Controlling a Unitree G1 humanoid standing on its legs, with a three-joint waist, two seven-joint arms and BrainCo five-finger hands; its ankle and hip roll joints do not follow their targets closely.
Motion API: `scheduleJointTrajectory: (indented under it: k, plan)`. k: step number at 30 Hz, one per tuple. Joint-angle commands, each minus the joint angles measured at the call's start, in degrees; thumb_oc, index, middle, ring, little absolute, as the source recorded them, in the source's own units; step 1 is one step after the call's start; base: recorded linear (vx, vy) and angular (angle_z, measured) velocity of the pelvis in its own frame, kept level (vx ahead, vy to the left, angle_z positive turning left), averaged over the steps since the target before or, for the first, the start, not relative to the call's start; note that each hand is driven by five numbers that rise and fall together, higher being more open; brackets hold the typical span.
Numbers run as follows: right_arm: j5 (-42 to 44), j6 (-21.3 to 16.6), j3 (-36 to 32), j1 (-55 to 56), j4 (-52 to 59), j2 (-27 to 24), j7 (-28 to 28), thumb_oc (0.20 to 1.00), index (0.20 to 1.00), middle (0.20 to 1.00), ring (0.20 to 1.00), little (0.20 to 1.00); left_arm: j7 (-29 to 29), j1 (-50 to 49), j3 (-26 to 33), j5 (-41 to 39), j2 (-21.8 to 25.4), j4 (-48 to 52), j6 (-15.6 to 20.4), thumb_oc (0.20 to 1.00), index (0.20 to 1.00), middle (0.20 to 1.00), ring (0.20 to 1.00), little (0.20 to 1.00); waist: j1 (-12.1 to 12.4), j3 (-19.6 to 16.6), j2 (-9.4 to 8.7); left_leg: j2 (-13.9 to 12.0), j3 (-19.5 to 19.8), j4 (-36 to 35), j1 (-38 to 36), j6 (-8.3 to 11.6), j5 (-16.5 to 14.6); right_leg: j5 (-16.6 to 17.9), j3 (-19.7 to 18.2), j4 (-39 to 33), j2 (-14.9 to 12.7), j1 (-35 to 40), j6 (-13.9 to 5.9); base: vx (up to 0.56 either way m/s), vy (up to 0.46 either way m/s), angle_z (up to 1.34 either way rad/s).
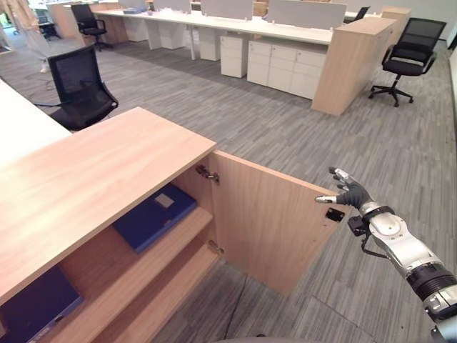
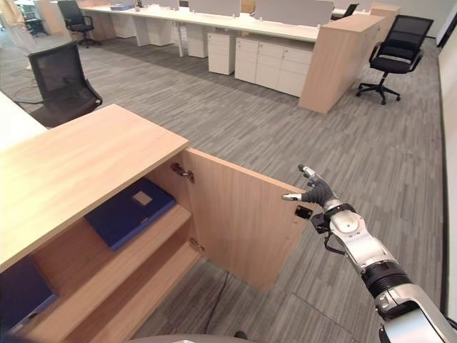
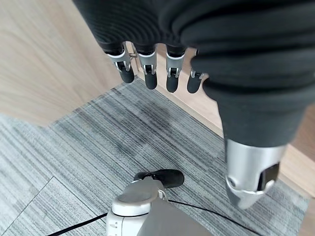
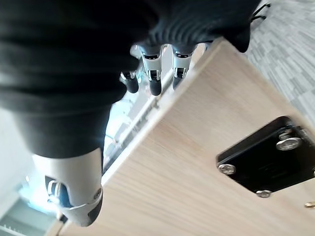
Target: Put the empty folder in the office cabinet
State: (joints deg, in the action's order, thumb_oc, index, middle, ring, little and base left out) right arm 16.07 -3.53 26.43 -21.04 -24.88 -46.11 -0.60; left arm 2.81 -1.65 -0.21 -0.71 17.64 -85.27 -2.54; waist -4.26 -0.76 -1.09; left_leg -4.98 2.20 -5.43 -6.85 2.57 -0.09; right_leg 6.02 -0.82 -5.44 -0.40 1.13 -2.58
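Wooden cabinet door (image 1: 268, 221) open, right hand (image 1: 348, 191) at its edge

folder and cabinet, door open
blue folder (image 1: 153, 216) lies flat on the upper shelf inside the wooden office cabinet (image 1: 78, 179); cabinet door (image 1: 268, 221) swung wide open, hinged beside the folder.

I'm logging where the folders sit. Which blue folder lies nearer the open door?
The blue folder with the pale label, on the shelf beside the door hinge; the other folder lies further left.
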Motion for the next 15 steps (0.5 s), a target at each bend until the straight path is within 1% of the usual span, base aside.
scheduleJointTrajectory:
  k: [1, 2, 4, 6, 9, 10, 11, 12, 13, 14, 15]
  plan:
    - [-5.05, -1.18, 11.54, -6.05, 0.56, 8.61, -8.63, 1.0, 1.0, 1.0, 1.0, 1.0, -0.32, 2.63, -1.15, 1.86, 2.27, -3.45, 0.24, 1.0, 1.0, 1.0, 1.0, 1.0, 3.53, -1.44, -3.93, 1.11, 0.0, 0.43, 1.15, 0.69, -1.97, -6.05, 1.73, 0.44, -1.48, 2.09, -2.75, -0.01, 0.015, -0.06]
    - [-7.57, -0.18, 15.04, -7.05, 0.84, 7.95, -11.23, 1.0, 1.0, 1.0, 1.0, 1.0, -0.81, 2.59, -1.45, 2.09, 2.32, -3.2, 0.21, 1.0, 1.0, 1.0, 1.0, 1.0, 3.52, -1.31, -4.07, 1.09, -0.02, 0.43, 1.2, 0.72, -1.95, -6.08, 1.67, 0.44, -1.44, 2.1, -2.72, -0.01, 0.011, -0.04]
    - [-10.12, 0.64, 18.44, -8.22, 1.24, 7.38, -13.94, 1.0, 1.0, 1.0, 1.0, 1.0, -1.49, 2.65, -1.7, 2.36, 2.36, -2.94, 0.18, 1.0, 1.0, 1.0, 1.0, 1.0, 3.49, -1.17, -4.22, 1.07, 0.05, 0.43, 1.22, 0.78, -1.95, -6.09, 1.62, 0.44, -1.42, 2.07, -2.74, 0.0, 0.0, 0.0]
    - [-11.47, 0.8, 19.92, -8.99, 0.56, 7.61, -14.87, 1.0, 1.0, 1.0, 1.0, 1.0, -1.71, 2.64, -1.71, 2.38, 2.32, -2.77, 0.21, 1.0, 1.0, 1.0, 1.0, 1.0, 3.47, -1.09, -4.24, 1.04, 0.08, 0.43, 1.22, 0.79, -1.98, -6.1, 1.64, 0.44, -1.39, 2.03, -2.73, -0.01, 0.004, -0.08]
    - [-13.9, 1.6, 23.75, -10.61, 0.33, 8.39, -18.65, 1.0, 1.0, 1.0, 1.0, 1.0, -2.32, 2.8, -1.89, 2.44, 2.39, -2.37, 0.17, 1.0, 1.0, 1.0, 1.0, 1.0, 3.61, -0.97, -4.37, 0.96, 0.12, 0.43, 1.21, 0.82, -1.99, -6.19, 1.49, 0.44, -1.35, 2.09, -2.65, -0.02, 0.004, -0.06]
    - [-11.2, 2.62, 26.1, -10.91, 3.35, 8.8, -22.53, 1.0, 1.0, 1.0, 1.0, 1.0, -2.78, 2.88, -2.03, 2.42, 2.54, -2.25, 0.08, 1.0, 1.0, 1.0, 1.0, 1.0, 3.7, -0.85, -4.49, 0.92, 0.18, 0.43, 1.2, 0.83, -1.98, -6.24, 1.49, 0.44, -1.29, 2.08, -2.59, -0.04, 0.004, -0.03]
    - [-5.61, 3.68, 28.55, -11.62, 7.22, 9.78, -25.82, 1.0, 1.0, 1.0, 1.0, 1.0, -3.07, 3.45, -2.18, 2.39, 2.65, -2.61, 0.02, 1.0, 1.0, 1.0, 1.0, 1.0, 3.75, -0.74, -4.72, 0.82, 0.29, 0.43, 1.21, 0.91, -1.95, -6.33, 1.48, 0.44, -1.27, 2.08, -2.57, -0.05, -0.001, 0.04]
    - [-0.49, 4.91, 31.53, -12.8, 9.68, 12.56, -28.63, 1.0, 1.0, 1.0, 1.0, 1.0, -3.19, 4.32, -2.61, 2.25, 2.73, -3.01, -0.17, 1.0, 1.0, 1.0, 1.0, 1.0, 4.13, -0.62, -5.1, 0.79, 0.37, 0.43, 1.22, 1.01, -1.88, -6.43, 1.56, 0.45, -1.27, 2.12, -2.55, -0.05, -0.014, 0.14]
    - [4.43, 6.16, 33.94, -14.75, 12.28, 15.38, -30.17, 1.0, 1.0, 1.0, 1.0, 1.0, -2.95, 4.95, -2.89, 2.04, 2.85, -2.89, -0.26, 1.0, 1.0, 1.0, 1.0, 1.0, 4.58, -0.53, -5.48, 0.71, 0.41, 0.43, 1.16, 1.07, -1.82, -6.48, 1.61, 0.48, -1.27, 2.19, -2.55, -0.05, -0.013, 0.06]
    - [4.52, 6.22, 33.96, -14.87, 12.33, 15.39, -30.14, 1.0, 1.0, 1.0, 1.0, 1.0, -2.94, 5.0, -2.83, 2.05, 2.87, -2.88, -0.26, 1.0, 1.0, 1.0, 1.0, 1.0, 4.52, -0.52, -5.6, 0.84, 0.42, 0.43, 1.47, 1.06, -1.38, -6.13, 1.6, 0.47, -1.38, 1.89, -2.54, -0.02, -0.014, -0.09]
    - [6.47, 6.54, 34.5, -15.41, 12.43, 16.79, -29.79, 1.0, 1.0, 1.0, 1.0, 1.0, -2.8, 5.39, -2.99, 1.93, 2.92, -2.95, -0.4, 1.0, 1.0, 1.0, 1.0, 1.0, 4.74, -0.5, -5.66, 0.66, 0.45, 0.43, 1.21, 1.1, -1.76, -6.52, 1.66, 0.48, -1.29, 2.18, -2.55, -0.01, -0.016, -0.14]
